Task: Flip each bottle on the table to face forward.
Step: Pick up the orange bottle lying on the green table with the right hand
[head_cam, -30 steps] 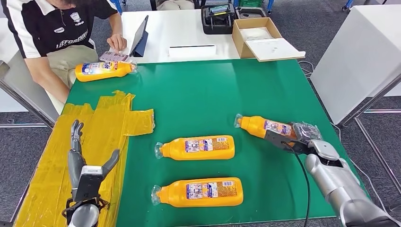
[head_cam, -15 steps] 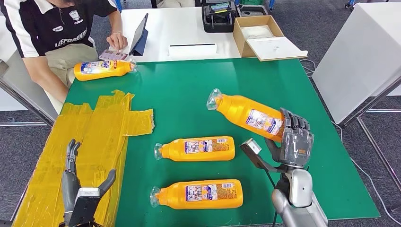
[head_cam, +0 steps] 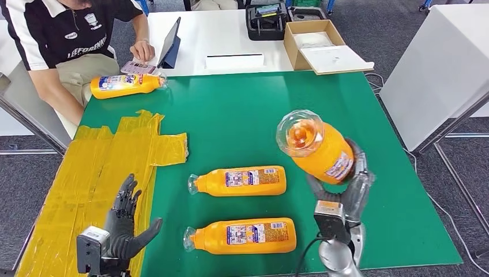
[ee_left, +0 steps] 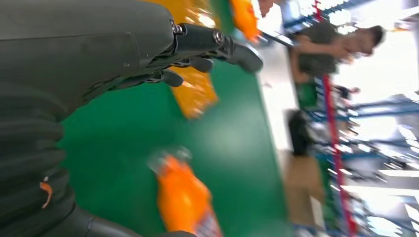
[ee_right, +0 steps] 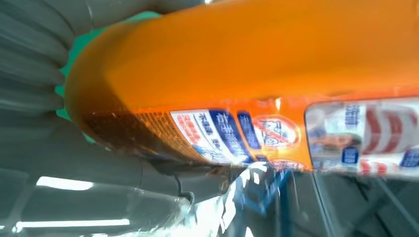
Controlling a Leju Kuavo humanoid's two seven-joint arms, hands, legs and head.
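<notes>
We note the right hand [head_cam: 346,193] clamped around the base of an orange bottle [head_cam: 318,149], lifted clear of the green table [head_cam: 242,121], clear cap tilted toward the camera. Left hand [head_cam: 124,225] hovers with fingers spread, holding nothing.

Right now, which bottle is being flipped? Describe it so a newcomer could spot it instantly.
Start at the green table and go to its right side, above the right hand. The lifted bottle is held off the surface, its clear cap end tilted up toward the camera; the other three orange bottles lie flat.
</notes>
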